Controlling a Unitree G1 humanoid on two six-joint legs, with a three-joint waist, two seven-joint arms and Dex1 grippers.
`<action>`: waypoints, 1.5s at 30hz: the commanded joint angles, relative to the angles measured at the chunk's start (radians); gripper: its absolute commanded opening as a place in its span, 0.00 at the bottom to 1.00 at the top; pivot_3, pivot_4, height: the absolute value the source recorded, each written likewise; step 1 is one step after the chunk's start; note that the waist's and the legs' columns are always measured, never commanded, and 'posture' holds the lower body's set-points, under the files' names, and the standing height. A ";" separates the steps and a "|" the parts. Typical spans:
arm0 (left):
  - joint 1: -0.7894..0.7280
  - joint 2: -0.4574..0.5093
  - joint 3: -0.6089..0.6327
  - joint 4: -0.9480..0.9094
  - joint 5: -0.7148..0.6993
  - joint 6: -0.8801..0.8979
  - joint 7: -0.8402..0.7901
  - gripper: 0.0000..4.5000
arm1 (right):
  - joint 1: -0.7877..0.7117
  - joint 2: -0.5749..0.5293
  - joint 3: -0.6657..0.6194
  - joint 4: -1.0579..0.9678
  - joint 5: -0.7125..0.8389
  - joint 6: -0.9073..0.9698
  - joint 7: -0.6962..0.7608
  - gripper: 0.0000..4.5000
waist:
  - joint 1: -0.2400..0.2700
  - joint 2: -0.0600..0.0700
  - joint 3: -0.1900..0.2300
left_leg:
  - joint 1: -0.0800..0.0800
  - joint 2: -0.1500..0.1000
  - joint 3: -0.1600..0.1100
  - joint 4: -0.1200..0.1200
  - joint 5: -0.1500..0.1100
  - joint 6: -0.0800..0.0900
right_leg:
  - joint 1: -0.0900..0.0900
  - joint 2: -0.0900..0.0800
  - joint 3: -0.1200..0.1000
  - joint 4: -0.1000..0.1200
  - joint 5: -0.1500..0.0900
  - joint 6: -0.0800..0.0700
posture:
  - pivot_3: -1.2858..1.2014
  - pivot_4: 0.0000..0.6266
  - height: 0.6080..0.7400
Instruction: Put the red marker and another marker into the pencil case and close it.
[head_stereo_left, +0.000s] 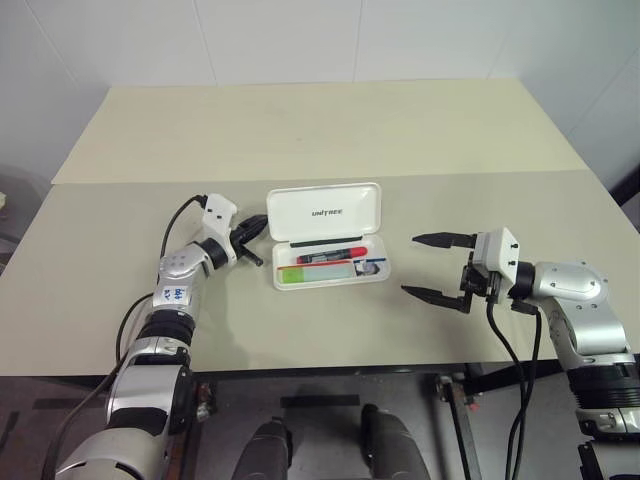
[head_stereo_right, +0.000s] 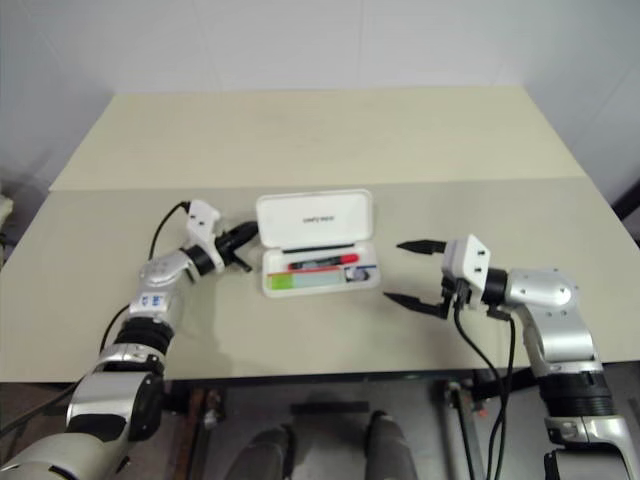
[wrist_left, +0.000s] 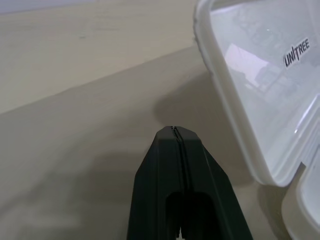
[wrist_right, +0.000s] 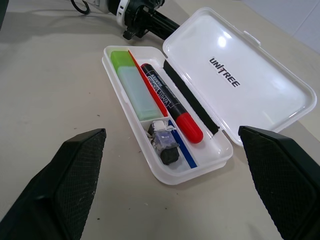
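Left gripper (head_stereo_left: 254, 234): fingers pressed together, nothing between them, tip just beside the left end of the raised lid of the pencil case (head_stereo_left: 326, 213); whether it touches the lid cannot be told. In the left wrist view the closed fingers (wrist_left: 175, 150) point at the lid's rounded corner, with bare table (head_stereo_left: 300, 130) under them.

Pencil case: stands open at the middle of the table, lid tilted back with the dark lettering facing forward, tray nearest the robot. Red marker (wrist_right: 171, 103): lies flat in the tray along its length, on the lid side, red cap toward the right end of the case. Light-green marker (wrist_right: 132, 80): lies flat in the tray alongside the red one, on the robot's side, toward the left end. A small grey block (wrist_right: 166, 145) sits in the compartment at the tray's right end.

Right gripper (head_stereo_left: 438, 266): fingers spread wide, empty, held apart from the case on its right side, pointing toward it
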 joint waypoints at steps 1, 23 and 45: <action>-0.038 0.006 0.024 0.015 -0.023 -0.072 -0.045 0.01 | 0.019 -0.012 -0.038 -0.053 0.043 0.032 -0.011 1.00 | 0.000 0.000 0.000 | 0.000 0.000 0.000 0.000 0.000 0.000 | 0.000 0.000 0.000 0.000 0.000 0.000 | 0.52 0.24 1.00; -0.018 0.034 -0.093 -0.154 -0.044 -0.258 -0.495 0.01 | 0.106 -0.019 -0.103 -0.209 0.118 0.153 -0.098 1.00 | 0.002 0.000 0.000 | -0.001 0.000 0.000 0.000 0.000 0.000 | 0.000 0.000 0.000 -0.001 0.000 0.000 | 0.52 0.24 1.00; 0.116 -0.003 -0.408 -0.377 0.212 -0.116 -0.466 0.01 | 0.157 -0.024 -0.139 -0.350 0.137 0.240 -0.166 1.00 | 0.031 0.002 -0.001 | 0.003 -0.001 -0.002 0.002 -0.001 0.001 | 0.006 0.000 0.000 -0.006 0.000 0.000 | 0.52 0.24 1.00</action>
